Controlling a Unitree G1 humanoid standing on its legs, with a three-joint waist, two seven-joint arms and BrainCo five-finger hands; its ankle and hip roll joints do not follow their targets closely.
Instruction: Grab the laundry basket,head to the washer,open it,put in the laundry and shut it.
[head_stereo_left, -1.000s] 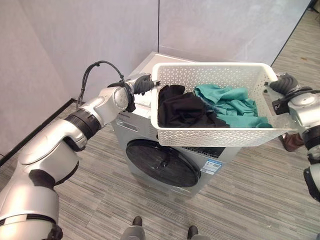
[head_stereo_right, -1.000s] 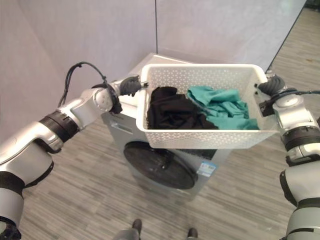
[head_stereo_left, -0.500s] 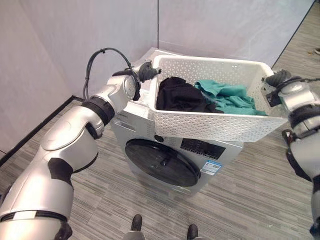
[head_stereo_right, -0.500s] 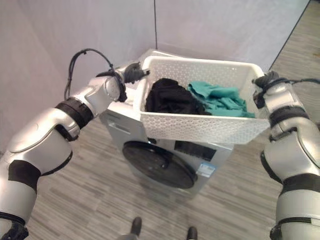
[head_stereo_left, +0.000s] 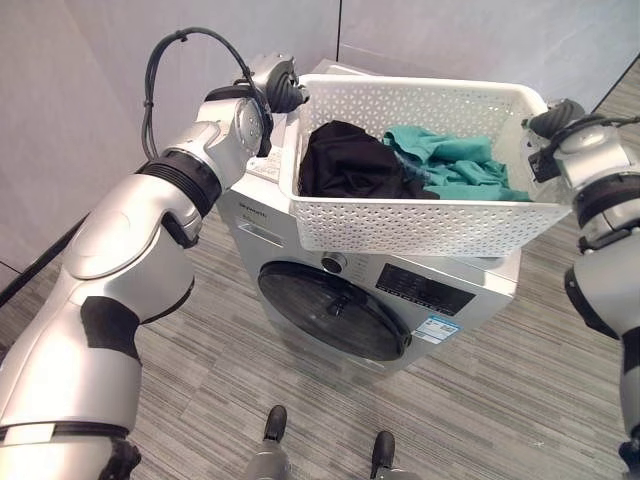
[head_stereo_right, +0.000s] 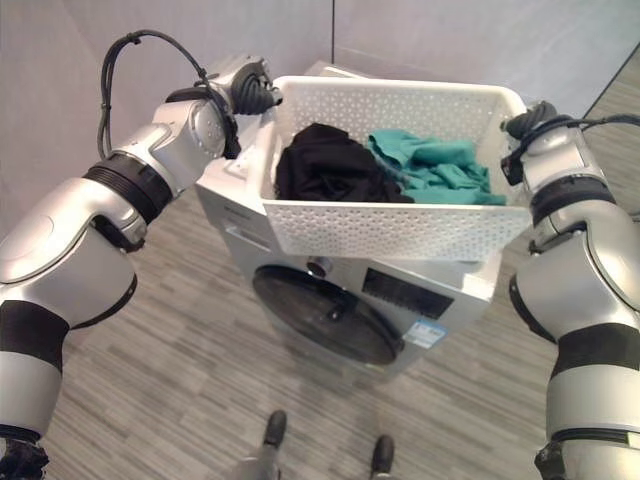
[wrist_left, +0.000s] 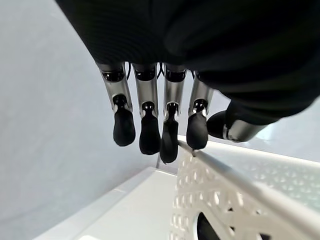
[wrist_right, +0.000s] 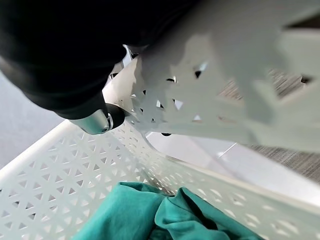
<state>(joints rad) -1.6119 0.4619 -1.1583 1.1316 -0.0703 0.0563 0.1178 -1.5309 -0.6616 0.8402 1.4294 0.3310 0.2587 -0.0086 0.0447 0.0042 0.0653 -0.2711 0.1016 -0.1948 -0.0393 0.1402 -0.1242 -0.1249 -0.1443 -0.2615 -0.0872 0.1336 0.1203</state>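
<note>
Left hand (wrist_left: 165, 120): fingers hang nearly straight at the basket (head_stereo_left: 420, 225) rim, thumb over the rim inside, pinching it. Right hand (head_stereo_left: 553, 118) at the opposite end, thumb hooked inside the wall; fingers hidden, grip unclear. Basket held above the washer (head_stereo_left: 390, 300), whose door (head_stereo_left: 335, 322) is closed. Inside: black clothes (head_stereo_left: 345, 165) left, teal clothes (head_stereo_left: 450, 170) right.

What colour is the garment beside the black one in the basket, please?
Teal green garment, clearest in the left eye view.
</note>
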